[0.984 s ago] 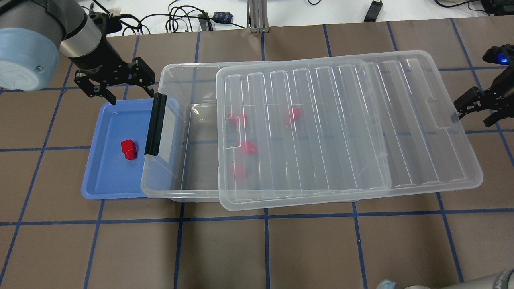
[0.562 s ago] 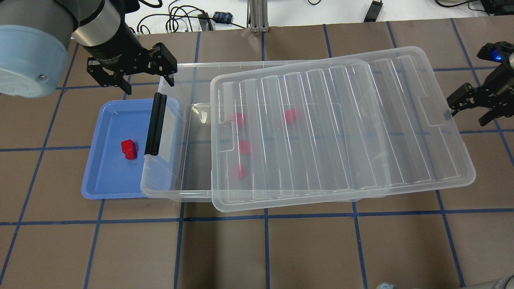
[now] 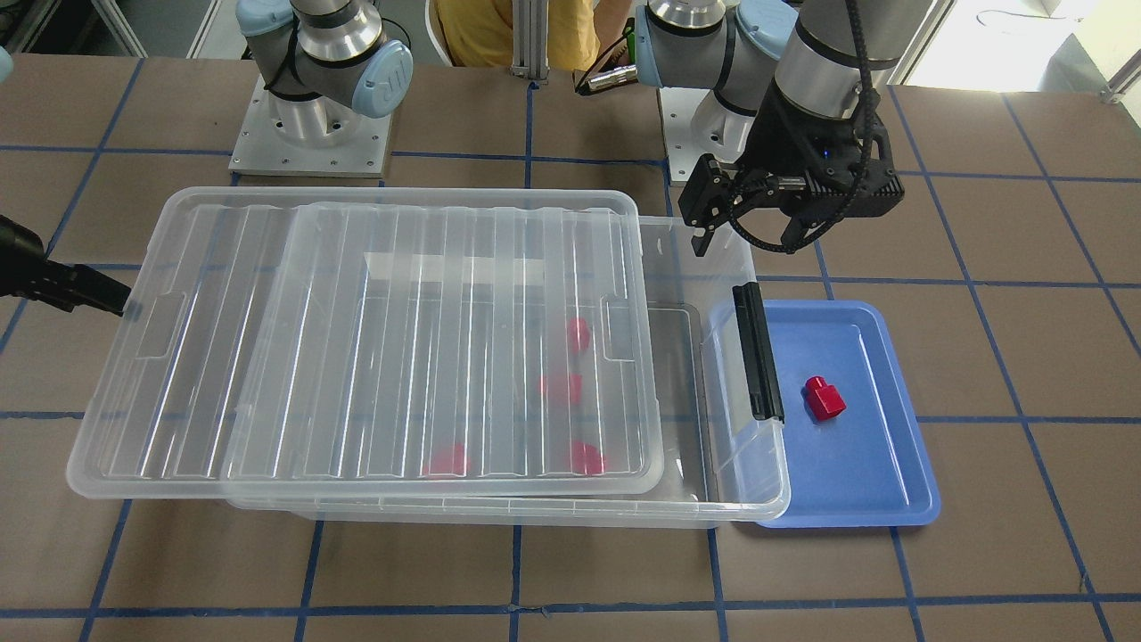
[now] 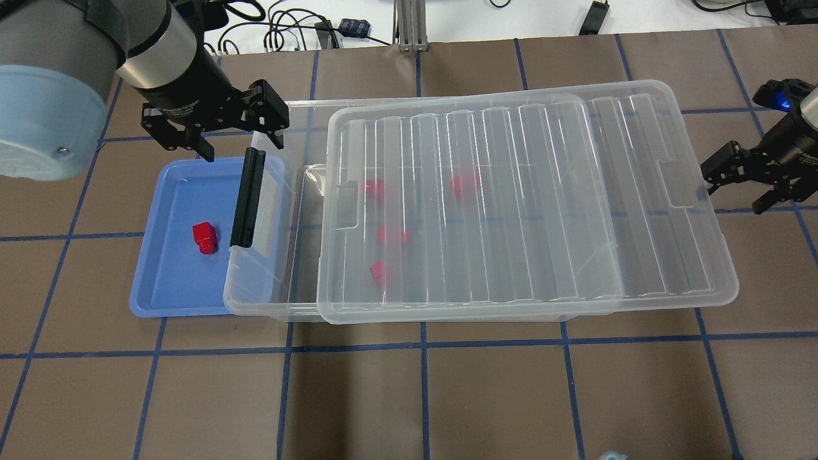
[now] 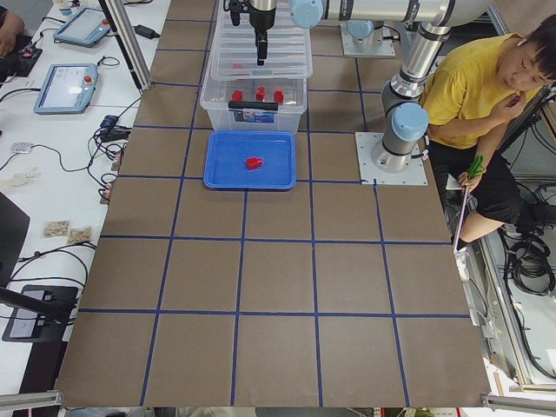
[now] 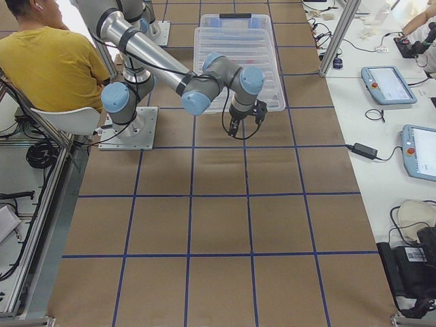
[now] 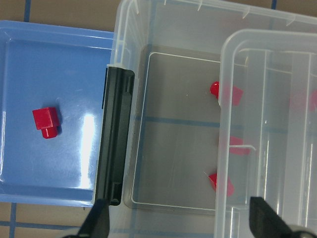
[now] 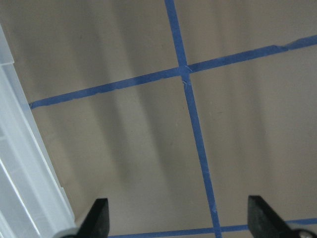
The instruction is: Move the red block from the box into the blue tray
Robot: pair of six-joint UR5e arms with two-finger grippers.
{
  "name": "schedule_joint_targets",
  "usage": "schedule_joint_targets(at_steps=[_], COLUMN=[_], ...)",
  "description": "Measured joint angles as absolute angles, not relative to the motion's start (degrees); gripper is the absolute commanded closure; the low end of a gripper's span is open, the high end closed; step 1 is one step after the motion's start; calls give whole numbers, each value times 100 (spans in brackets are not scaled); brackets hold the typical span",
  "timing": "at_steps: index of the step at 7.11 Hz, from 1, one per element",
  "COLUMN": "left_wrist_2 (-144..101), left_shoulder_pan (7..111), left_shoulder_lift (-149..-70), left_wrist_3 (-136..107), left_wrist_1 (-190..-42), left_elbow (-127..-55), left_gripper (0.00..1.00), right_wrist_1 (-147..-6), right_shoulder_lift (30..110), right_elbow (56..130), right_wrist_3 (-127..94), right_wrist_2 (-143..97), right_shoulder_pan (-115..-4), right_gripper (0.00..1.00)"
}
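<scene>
Red block (image 4: pixel 204 237) lies in tray (image 4: pixel 172 281), at left end of desk (image 4: pixel 447 396); left gripper (image 4: pixel 243 148) wide, empty, over box (image 4: pixel 307 255) far-left corner; right gripper (image 4: pixel 733 195) wide at lid (image 4: pixel 524 204) right edge; likely closing: push lid squarely, slowly

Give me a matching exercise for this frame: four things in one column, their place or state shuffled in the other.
1. lid
2. left gripper
3. right gripper
4. blue tray

A. holds one red block
B. open, above the latch end of the box
C. lies shifted over the box, latch end uncovered
D. open, by the lid's end away from the tray

Pairs: 1-C, 2-B, 3-D, 4-A
</scene>
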State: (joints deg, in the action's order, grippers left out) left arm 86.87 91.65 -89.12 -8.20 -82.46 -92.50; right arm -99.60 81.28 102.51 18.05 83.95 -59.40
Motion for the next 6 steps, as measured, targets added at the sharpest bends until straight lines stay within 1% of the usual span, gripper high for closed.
schedule_joint_targets(at_steps=[2,6], left_wrist_2=[8795,9004], left_shoulder_pan=[9173,9153], left_shoulder_lift=[-8887,-8857], left_wrist_3=[-883,-872], left_wrist_1=[-8299,-8566], left_elbow=[-9236,-9161], left_gripper=[0,0], right_wrist_1=[-9954,-9966], right_shoulder_lift=[8217,8594], right_elbow=[10346,10794], right_wrist_3=[1538,1300], right_wrist_2=[8250,8051], right_shoulder_pan=[-5955,-5959], right_gripper=[0,0])
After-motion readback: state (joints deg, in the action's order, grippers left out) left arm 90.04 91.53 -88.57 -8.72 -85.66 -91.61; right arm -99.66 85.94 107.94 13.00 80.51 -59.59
